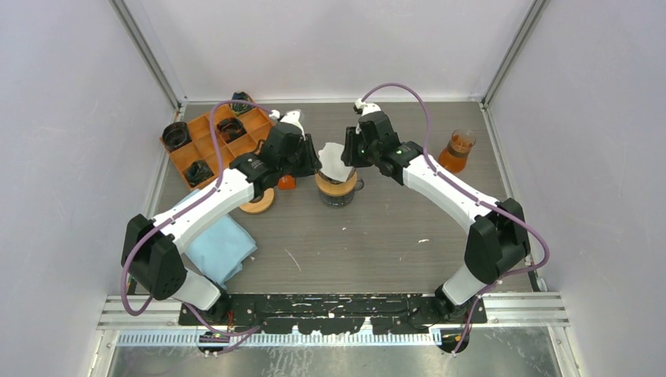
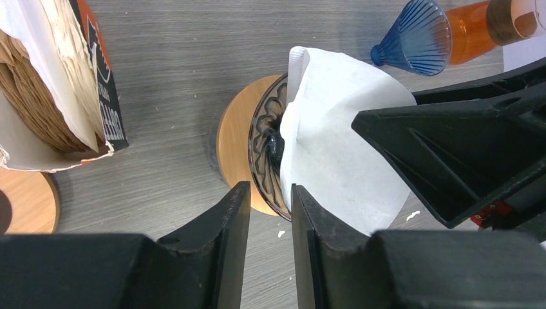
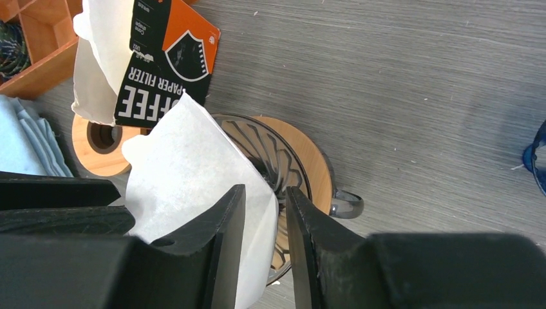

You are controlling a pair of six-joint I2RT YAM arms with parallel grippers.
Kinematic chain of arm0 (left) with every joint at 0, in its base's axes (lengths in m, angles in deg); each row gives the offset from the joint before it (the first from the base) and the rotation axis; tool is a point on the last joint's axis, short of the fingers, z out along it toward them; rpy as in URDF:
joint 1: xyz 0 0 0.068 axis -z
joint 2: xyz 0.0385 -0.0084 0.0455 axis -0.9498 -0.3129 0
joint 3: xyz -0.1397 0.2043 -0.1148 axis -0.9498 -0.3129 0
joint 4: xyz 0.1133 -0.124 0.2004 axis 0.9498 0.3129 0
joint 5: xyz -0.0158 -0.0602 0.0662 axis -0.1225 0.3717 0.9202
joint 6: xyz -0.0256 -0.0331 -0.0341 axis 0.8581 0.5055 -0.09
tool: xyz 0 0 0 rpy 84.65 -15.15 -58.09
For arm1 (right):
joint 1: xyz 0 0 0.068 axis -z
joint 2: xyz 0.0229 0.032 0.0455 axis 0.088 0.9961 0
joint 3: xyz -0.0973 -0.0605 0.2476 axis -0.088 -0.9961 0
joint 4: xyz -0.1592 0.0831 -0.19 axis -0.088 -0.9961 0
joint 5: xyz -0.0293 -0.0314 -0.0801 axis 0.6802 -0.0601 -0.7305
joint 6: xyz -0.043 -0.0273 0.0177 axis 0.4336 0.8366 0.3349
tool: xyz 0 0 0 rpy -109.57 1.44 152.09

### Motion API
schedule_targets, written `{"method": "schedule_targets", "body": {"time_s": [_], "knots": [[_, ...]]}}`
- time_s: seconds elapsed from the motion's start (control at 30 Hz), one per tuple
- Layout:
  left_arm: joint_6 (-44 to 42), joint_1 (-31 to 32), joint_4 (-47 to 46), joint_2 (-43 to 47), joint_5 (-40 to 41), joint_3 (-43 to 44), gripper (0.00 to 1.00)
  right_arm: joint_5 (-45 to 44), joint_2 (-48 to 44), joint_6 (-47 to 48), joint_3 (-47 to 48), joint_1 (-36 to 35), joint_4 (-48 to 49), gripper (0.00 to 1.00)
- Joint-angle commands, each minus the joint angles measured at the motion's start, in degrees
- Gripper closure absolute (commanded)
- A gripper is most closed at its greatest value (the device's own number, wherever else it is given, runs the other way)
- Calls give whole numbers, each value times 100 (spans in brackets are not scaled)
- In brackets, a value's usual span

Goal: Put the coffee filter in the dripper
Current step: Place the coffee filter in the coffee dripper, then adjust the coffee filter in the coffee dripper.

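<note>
At the middle of the table [image 1: 408,236], shows the coffee filter [image 3: 180,167] resting in the dripper [image 3: 264,151] yet standing proud and unseated, leaves pressing it flat, has the right gripper [image 3: 264,190] parted about the paper edge, cannot judge the left gripper [image 2: 270,187] gripping or free.

filter pack [image 3: 169,61] | "PAPER FILTER", "…FFEE" (start hidden) | small print unreadable

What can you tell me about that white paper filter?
The filter is a white paper cone, thin, with a crimped seam along one edge. Its lower part sits in the ribbed dripper, the rest sticking out above the rim, partly flattened. One edge lies between the right tool's open fingers; contact is unclear.
</note>
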Motion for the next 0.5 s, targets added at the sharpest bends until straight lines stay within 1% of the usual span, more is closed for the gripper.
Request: {"method": "schedule_targets", "body": {"time_s": [0.0,0.23,0.4,0.47], "knots": [[-104,-34,-1,-23,-22,347,68,-206,-353,137,250,17,19,66],[-167,-39,36,-104,0,462,59,-161,-305,163,222,17,19,86],[-252,-39,139,-301,52,614,55,-76,-198,172,217,23,19,93],[-273,-43,165,-362,72,650,54,-62,-153,172,217,17,19,95]]}}
